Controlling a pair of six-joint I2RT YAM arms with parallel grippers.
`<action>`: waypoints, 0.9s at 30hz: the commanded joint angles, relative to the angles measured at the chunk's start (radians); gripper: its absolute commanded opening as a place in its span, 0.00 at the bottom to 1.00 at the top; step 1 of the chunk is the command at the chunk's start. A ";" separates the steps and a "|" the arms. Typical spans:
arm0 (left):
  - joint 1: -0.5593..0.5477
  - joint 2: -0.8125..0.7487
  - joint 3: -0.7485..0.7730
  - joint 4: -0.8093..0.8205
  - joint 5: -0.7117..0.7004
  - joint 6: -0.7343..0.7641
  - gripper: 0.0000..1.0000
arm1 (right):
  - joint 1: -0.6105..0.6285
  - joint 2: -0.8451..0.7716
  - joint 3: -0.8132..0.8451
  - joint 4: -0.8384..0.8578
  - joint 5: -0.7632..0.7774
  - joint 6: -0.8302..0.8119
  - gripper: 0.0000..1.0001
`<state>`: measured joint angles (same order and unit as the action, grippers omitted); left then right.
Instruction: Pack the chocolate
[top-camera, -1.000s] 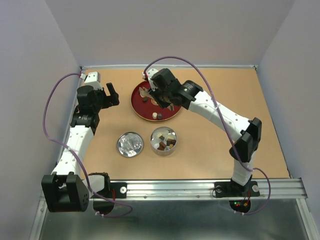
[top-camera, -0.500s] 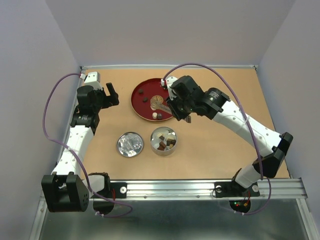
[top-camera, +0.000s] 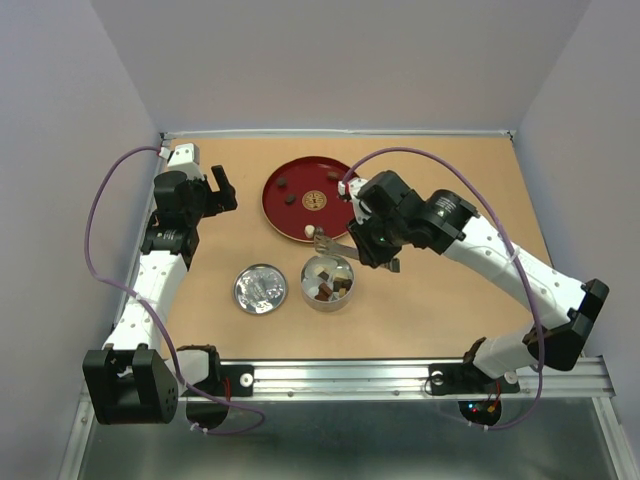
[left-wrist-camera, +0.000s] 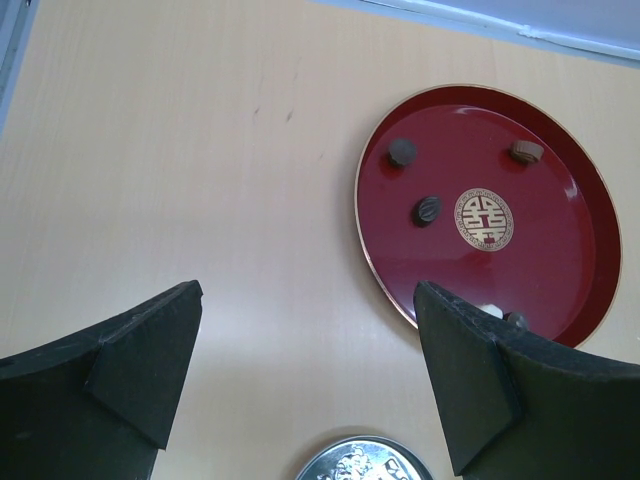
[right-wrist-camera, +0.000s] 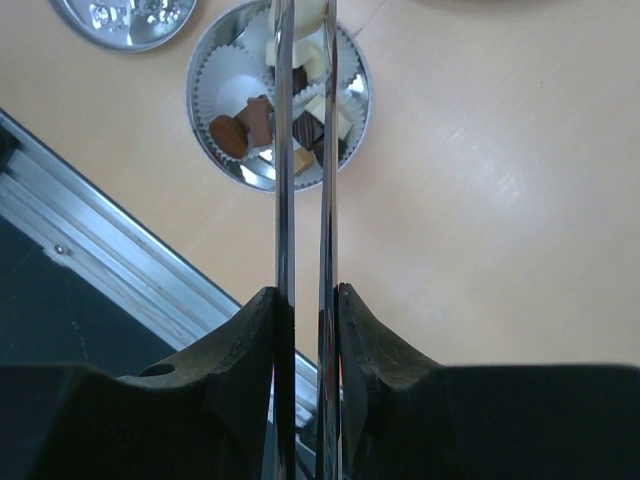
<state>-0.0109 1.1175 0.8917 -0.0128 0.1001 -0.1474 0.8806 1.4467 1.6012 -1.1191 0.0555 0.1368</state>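
My right gripper (top-camera: 372, 245) is shut on the long metal tongs (right-wrist-camera: 283, 150). The tongs reach over the far side of the round tin (top-camera: 327, 282), which also shows in the right wrist view (right-wrist-camera: 215, 60). A cream-white chocolate piece (right-wrist-camera: 300, 15) sits between the tong tips at the top edge of that view. The tin holds white paper cups and several brown and dark chocolates (right-wrist-camera: 245, 125). A few chocolates (top-camera: 291, 198) lie on the red plate (top-camera: 275, 210), and they also show in the left wrist view (left-wrist-camera: 427, 210). My left gripper (top-camera: 225, 188) is open and empty, left of the plate.
The tin's silver lid (top-camera: 260, 288) lies left of the tin, and its edge shows in the left wrist view (left-wrist-camera: 365, 462). The red plate's rim (left-wrist-camera: 365, 240) is near my left gripper's right finger (left-wrist-camera: 470, 370). A metal rail (top-camera: 400, 375) runs along the near edge.
My right arm has swung from over the red plate toward me, and the tongs are now over the tin. The left arm has not moved.
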 joint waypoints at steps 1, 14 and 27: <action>0.003 -0.004 0.020 0.024 -0.004 0.005 0.99 | 0.018 -0.045 -0.032 -0.019 -0.049 0.040 0.26; 0.003 -0.005 0.019 0.024 -0.005 0.006 0.99 | 0.060 -0.048 -0.058 -0.061 -0.074 0.060 0.26; 0.003 -0.010 0.019 0.022 -0.005 0.006 0.99 | 0.060 -0.006 -0.060 -0.119 0.052 0.089 0.26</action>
<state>-0.0109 1.1175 0.8917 -0.0132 0.0998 -0.1471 0.9314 1.4353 1.5539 -1.2083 0.0608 0.2073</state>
